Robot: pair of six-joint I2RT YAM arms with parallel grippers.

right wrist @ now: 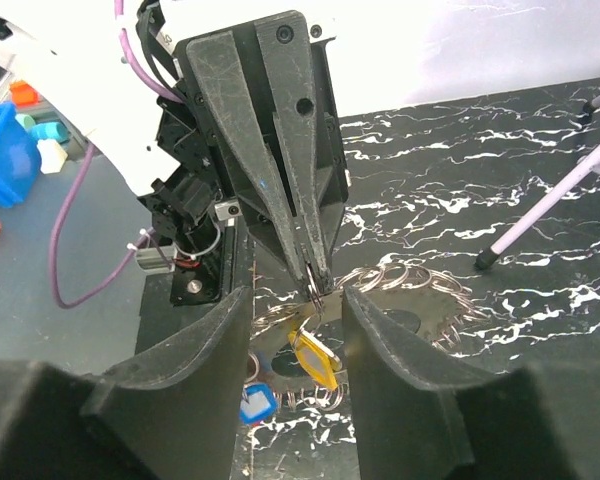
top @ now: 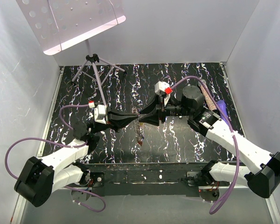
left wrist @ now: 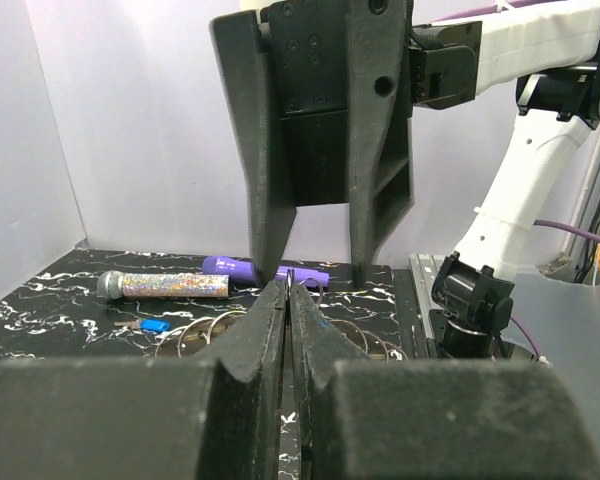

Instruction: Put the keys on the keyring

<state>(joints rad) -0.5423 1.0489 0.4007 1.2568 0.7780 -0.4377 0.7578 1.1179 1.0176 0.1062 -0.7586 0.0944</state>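
Pinching keyring (right wrist: 325,299) in closed left tool (left wrist: 287,292); straddling it with open right tool (right wrist: 296,296), yellow key (right wrist: 316,362) dangling at six o'clock.

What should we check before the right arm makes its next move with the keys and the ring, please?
1. Left gripper shut on the keyring: ok.
2. Right gripper open, one finger on each side of the left tip: ok.
3. A key held by the right gripper: not ok, nothing is gripped between its fingers.
4. Yellow key hanging under the keyring: ok.
5. Blue key on the keyring or loose: cannot tell.
6. Purple marker and bead tube away from both fingertips: ok.
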